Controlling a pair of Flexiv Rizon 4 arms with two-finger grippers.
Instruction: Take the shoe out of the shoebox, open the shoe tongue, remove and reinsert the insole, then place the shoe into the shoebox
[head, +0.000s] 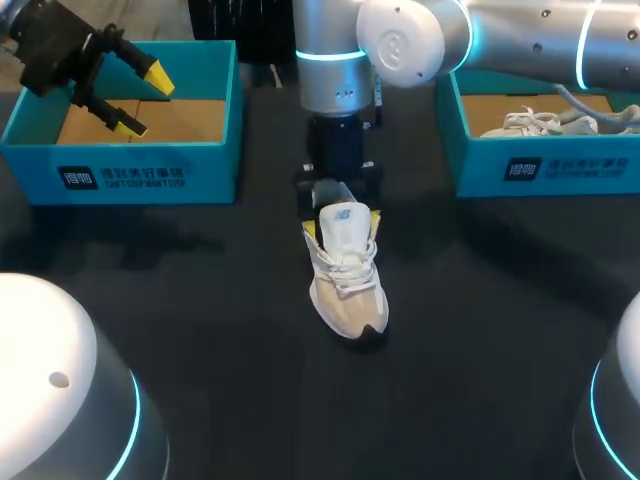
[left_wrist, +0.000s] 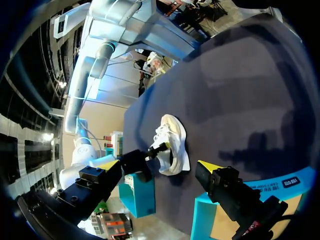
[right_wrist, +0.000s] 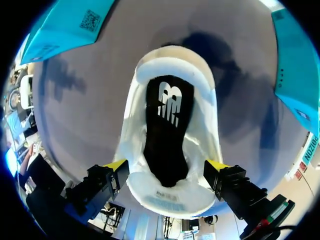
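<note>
A beige and white shoe (head: 347, 285) stands on the dark table's middle, toe toward the front edge. My right gripper (head: 343, 223) hangs over its heel, open, one yellow tip on each side of the collar. The right wrist view looks straight down into the shoe (right_wrist: 172, 62): a black insole (right_wrist: 167, 125) with a white logo lies inside, and the right gripper (right_wrist: 167, 166) straddles the heel. My left gripper (head: 143, 100) hovers open and empty above the left shoebox (head: 120, 170). The left gripper (left_wrist: 159, 165) sees the shoe (left_wrist: 175, 140) from afar.
A second teal shoebox (head: 545, 160) at the back right holds another white shoe (head: 560, 120). The left shoebox shows only its brown cardboard floor. Dark tabletop (head: 200, 300) surrounds the shoe on all sides.
</note>
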